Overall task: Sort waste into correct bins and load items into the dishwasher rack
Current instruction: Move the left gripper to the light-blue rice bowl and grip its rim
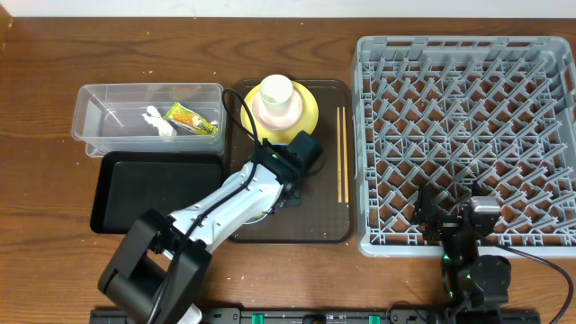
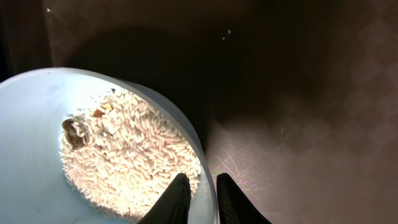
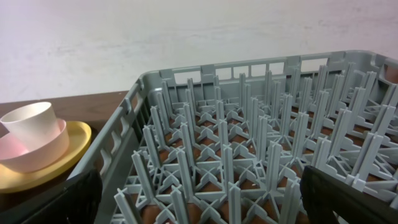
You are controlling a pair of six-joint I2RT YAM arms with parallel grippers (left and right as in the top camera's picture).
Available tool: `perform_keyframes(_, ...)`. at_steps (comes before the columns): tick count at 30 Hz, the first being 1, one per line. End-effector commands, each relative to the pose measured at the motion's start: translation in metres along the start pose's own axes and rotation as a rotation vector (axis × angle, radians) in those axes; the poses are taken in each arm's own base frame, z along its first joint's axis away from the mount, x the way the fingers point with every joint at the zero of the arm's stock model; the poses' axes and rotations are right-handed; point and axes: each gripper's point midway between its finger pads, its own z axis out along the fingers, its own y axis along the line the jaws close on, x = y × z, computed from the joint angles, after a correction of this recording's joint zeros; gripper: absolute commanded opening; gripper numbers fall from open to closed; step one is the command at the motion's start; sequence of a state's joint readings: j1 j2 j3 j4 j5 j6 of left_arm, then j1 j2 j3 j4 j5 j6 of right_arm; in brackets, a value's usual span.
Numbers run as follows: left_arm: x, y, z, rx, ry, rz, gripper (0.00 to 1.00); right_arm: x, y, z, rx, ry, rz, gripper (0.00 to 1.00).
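Two pincers are recorded: the left pincer (image 2: 203,200) is clamped on the rim of the light-blue bowl (image 2: 31,124), which holds rice grains (image 2: 130,155) over the brown tray (image 1: 319,207). The right pincer (image 3: 200,180) is spread wide above the dishwasher rack (image 1: 468,108), beside that tray.

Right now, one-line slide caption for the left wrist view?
Left gripper pinching the rim of the blue bowl of rice, brown tray beneath.
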State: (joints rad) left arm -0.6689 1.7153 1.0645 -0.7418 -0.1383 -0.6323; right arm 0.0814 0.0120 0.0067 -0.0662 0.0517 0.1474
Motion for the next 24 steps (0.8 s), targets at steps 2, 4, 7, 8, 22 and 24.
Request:
perform_keyframes(2, 0.0062, 0.0055, 0.0105, -0.041, 0.019, -0.016, 0.18, 0.0006, -0.0016, -0.0001, 0.006, 0.001, -0.014, 0.99)
perform_keyframes(4, 0.0063, 0.0055, 0.0108, -0.042, 0.020, -0.016, 0.19, 0.0006, -0.0016, -0.0001, 0.006, 0.001, -0.014, 0.99)
perform_keyframes(7, 0.0064, 0.0056, 0.0108, -0.042, 0.020, -0.016, 0.19, 0.0006, -0.0016, -0.0001, 0.006, 0.001, -0.014, 0.99)
perform_keyframes(8, 0.0064, 0.0056, 0.0108, -0.042, 0.020, -0.015, 0.19, 0.0006, -0.0016, -0.0001, 0.006, 0.001, -0.014, 0.99)
perform_keyframes(22, 0.0133, -0.0028, 0.0104, 0.001, 0.057, -0.021, 0.06, 0.0006, -0.0016, -0.0001, 0.006, 0.001, -0.014, 0.99)
perform_keyframes(24, 0.0137, -0.0036, 0.0103, 0.004, 0.058, -0.020, 0.06, 0.0006, -0.0016, -0.0001, 0.006, 0.001, -0.014, 0.99)
